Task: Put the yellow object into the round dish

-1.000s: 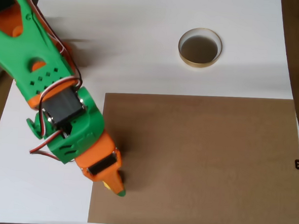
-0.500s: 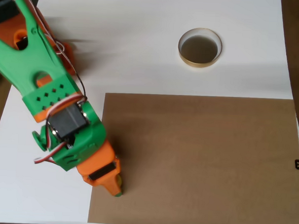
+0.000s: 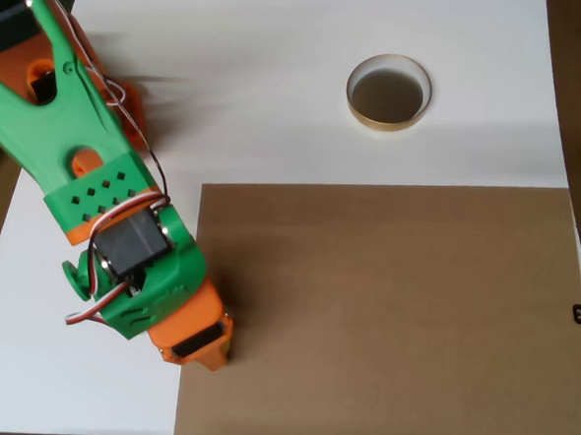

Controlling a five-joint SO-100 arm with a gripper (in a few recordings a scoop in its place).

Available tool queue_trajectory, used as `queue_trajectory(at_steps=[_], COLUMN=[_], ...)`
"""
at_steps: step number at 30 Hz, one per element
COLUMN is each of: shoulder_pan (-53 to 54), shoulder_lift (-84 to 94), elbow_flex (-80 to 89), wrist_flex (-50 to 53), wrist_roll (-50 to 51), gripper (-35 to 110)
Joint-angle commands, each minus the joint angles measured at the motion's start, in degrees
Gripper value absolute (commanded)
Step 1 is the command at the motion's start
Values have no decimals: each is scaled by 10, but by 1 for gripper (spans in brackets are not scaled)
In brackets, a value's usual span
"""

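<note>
The yellow object is hidden in the overhead view, so its place can't be told. The round dish (image 3: 388,92) sits on the white table (image 3: 278,98) toward the upper right, tan rim around a dark inside, well apart from the arm. The green and orange arm (image 3: 87,156) reaches down from the upper left, and its gripper (image 3: 204,342) points straight down over the left edge of the brown board (image 3: 393,313). The fingers are tucked under the orange body, so whether they're apart or clamped, I can't tell.
</note>
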Motion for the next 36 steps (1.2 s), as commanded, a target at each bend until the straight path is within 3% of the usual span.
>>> queue_trajectory(at_steps=[1, 9, 19, 36], shoulder_pan=[4, -38, -272, -563], shoulder_lift=[12, 91, 203, -5], elbow_flex=[-19, -82, -105, -253], wrist_flex=[10, 70, 116, 149], wrist_roll=[4, -14, -20, -25], gripper=[0, 0, 0, 0])
